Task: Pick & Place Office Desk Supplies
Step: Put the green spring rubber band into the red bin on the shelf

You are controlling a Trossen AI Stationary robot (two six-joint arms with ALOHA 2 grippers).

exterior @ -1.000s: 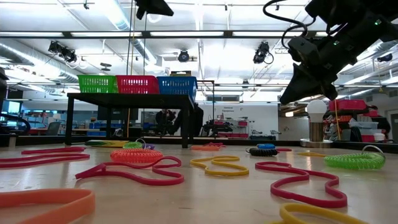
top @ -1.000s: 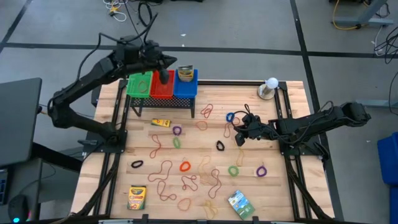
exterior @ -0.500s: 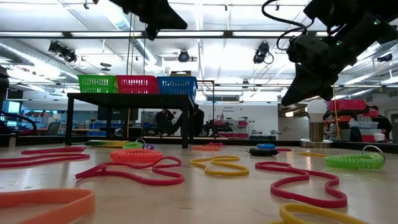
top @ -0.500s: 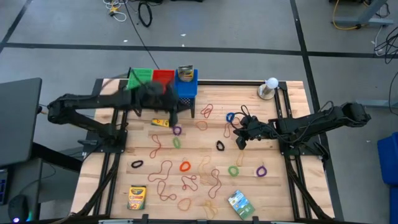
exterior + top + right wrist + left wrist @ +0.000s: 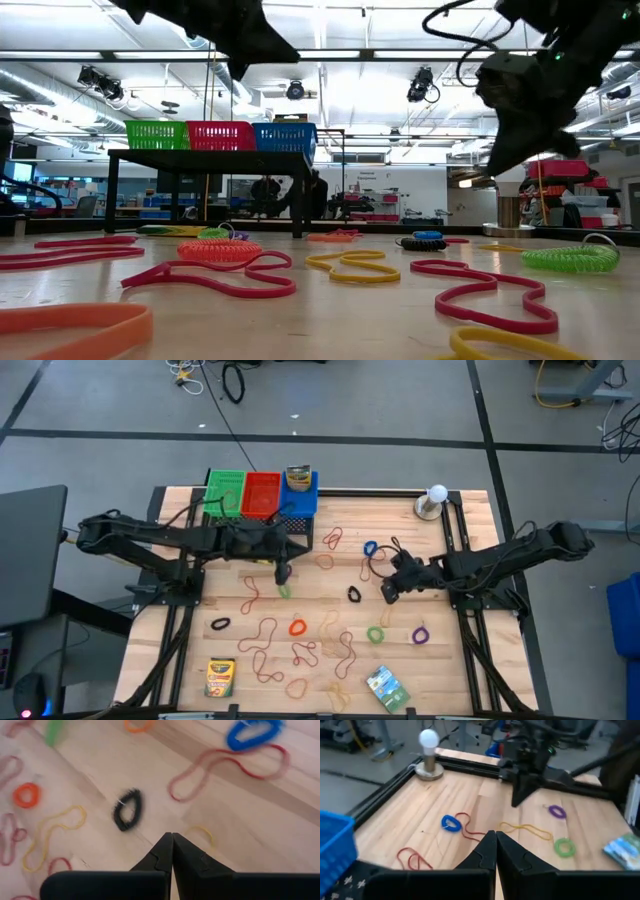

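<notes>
The landmark is the black wire-mesh rack (image 5: 262,526), which stands at the far edge of the wooden table (image 5: 455,660) and carries 3 baskets: green (image 5: 224,493), red (image 5: 262,494) and blue (image 5: 298,494).

Left gripper (image 5: 283,572): positioned just in front of the rack, below its blue-basket end, above the table surface. In the left wrist view its 2 fingers (image 5: 512,860) meet with no gap, and nothing is between them. It hangs next to a green rubber-band loop (image 5: 285,590) that lies just beyond it, away from the rack.

Right gripper (image 5: 388,592): positioned well to the right of the rack, above the table. In the right wrist view its fingers (image 5: 156,857) are pressed together and hold nothing. A black rubber-band loop (image 5: 354,594) lies on the wood near it, on the rack side.

Task items: rubber-band loops in red, orange, green, purple, blue and tan lie scattered across the table in front of the rack. 1 crayon box (image 5: 259,557) lies just in front of the rack. A 2nd crayon box (image 5: 220,677) and a green printed packet (image 5: 385,687) lie at the table edge farthest from the rack.

The white ball on a round base (image 5: 434,501) stands at the far edge, well to the right of the rack.
</notes>
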